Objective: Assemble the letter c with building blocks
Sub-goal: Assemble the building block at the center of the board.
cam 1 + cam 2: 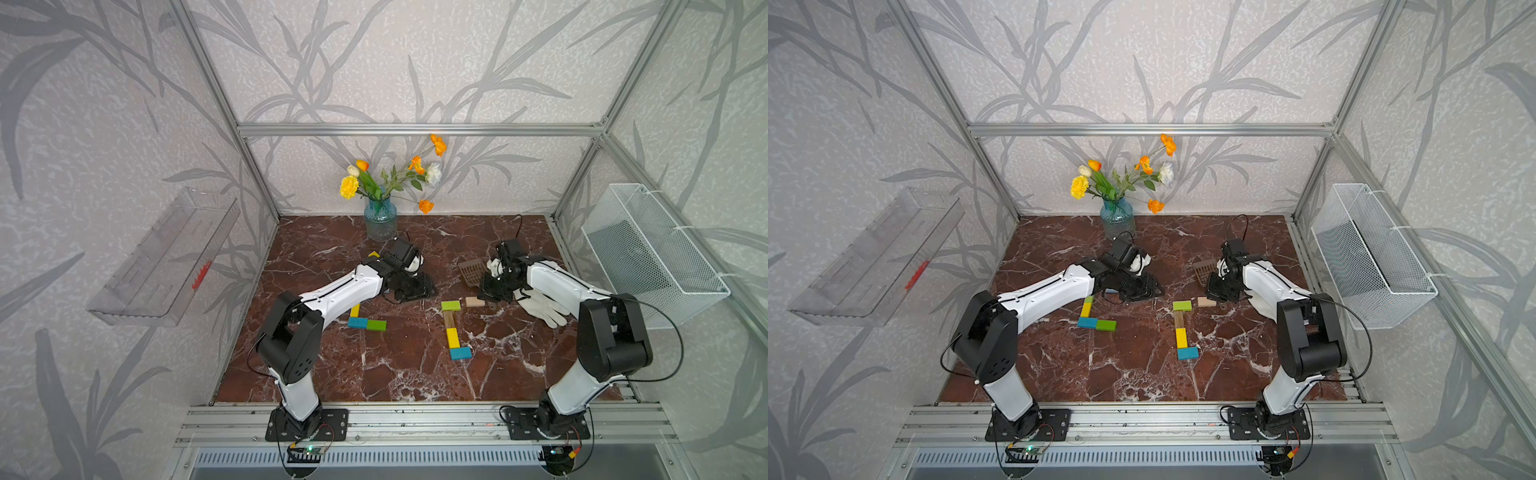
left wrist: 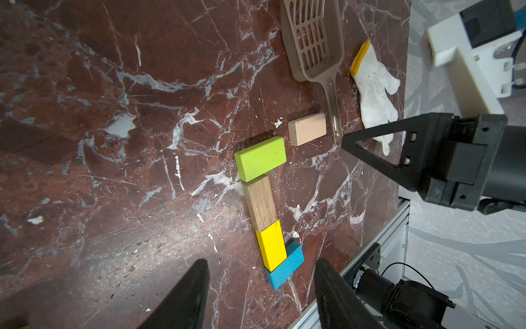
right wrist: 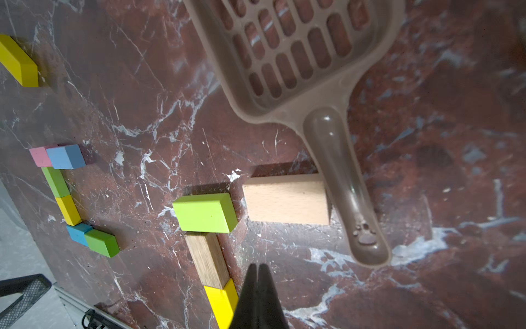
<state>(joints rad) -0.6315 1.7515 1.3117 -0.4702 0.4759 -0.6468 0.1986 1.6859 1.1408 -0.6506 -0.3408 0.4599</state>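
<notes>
Tan block [image 3: 286, 199] beside scoop handle [image 3: 345, 182]; right fingers [image 3: 247, 302] pressed together, empty

Before me lies a dark red marble tabletop with white veins [image 1: 407, 365]. On it, toward my right, I see a brown slotted plastic scoop [image 3: 299, 57] lying flat, with its handle turned to my side. Near the handle, further to my right, lies a white knitted cotton glove with a yellow cuff [image 2: 373, 91]; the two do not touch. At the back, near the middle, a blue glass vase [image 1: 380, 218] stands upright and holds yellow, orange and white flowers [image 1: 349, 187]. On the wall at my left hangs a clear plastic shelf [image 1: 166, 262], and at my right a white wire mesh basket [image 1: 652, 257]. The walls carry grey wallpaper with a leaf pattern [image 1: 104, 124] behind an aluminium frame [image 1: 415, 129].
</notes>
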